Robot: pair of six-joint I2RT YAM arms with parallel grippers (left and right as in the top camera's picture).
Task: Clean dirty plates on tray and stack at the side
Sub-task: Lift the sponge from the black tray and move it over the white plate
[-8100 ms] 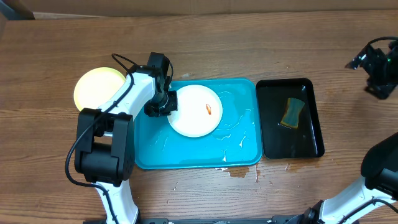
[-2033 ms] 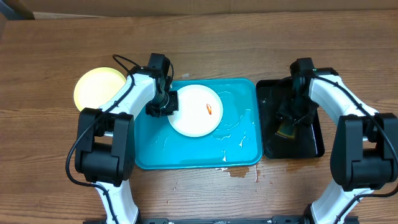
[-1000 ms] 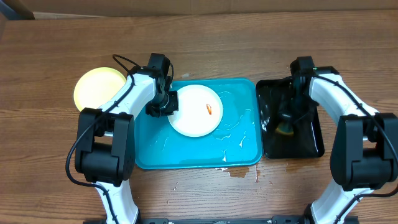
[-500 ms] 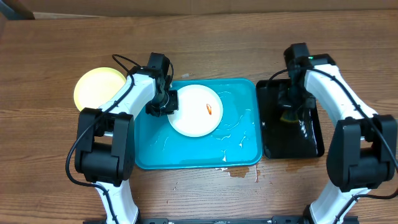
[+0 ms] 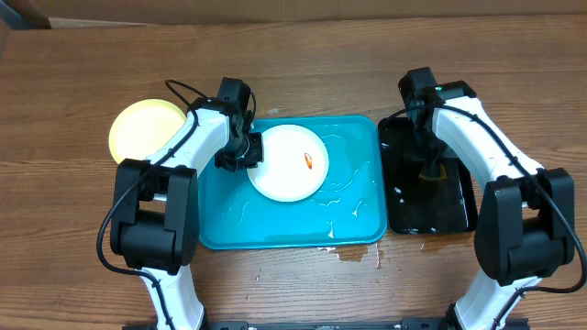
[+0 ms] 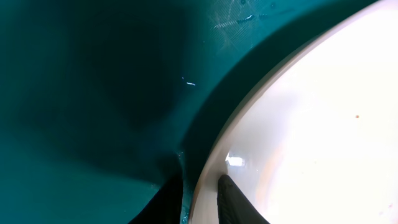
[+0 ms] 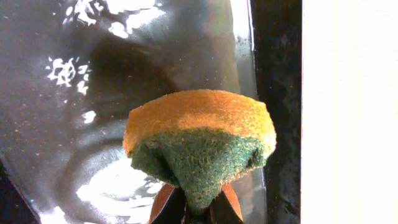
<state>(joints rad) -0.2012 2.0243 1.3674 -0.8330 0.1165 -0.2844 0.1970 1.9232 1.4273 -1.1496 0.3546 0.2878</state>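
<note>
1. The desk (image 5: 293, 64) carried the blue tray (image 5: 275, 229) at its middle, with a narrower black tray (image 5: 408, 211) just beside its right rim. Both trays looked wet.
2. The white plate (image 5: 280, 174) lay in the far part of the blue tray. The yellow plate (image 5: 138, 128) sat on the desk to the left, outside the tray.
3. The left fingers (image 5: 243, 158) stood at the white plate's left edge. In the left wrist view they straddled its rim with a narrow gap, one tip inside the plate and one outside over the tray floor. Whether they were pressing on the rim could not be told.
4. The right fingers (image 5: 429, 165) were over the black tray, well apart from both plates. They were pinched tight on the sponge (image 7: 199, 134), green scouring side toward the camera and orange side beyond it.
5. An orange smear (image 5: 309, 161) sat right of centre on the white plate, away from the left fingers.
6. Against the earliest frame, the right arm had come in from the desk's far right, and the sponge no longer lay flat in the black tray. Over the last half second that arm's wrist had shifted left while its fingers stayed over the black tray. The left arm, both plates and the smear showed no change.
</note>
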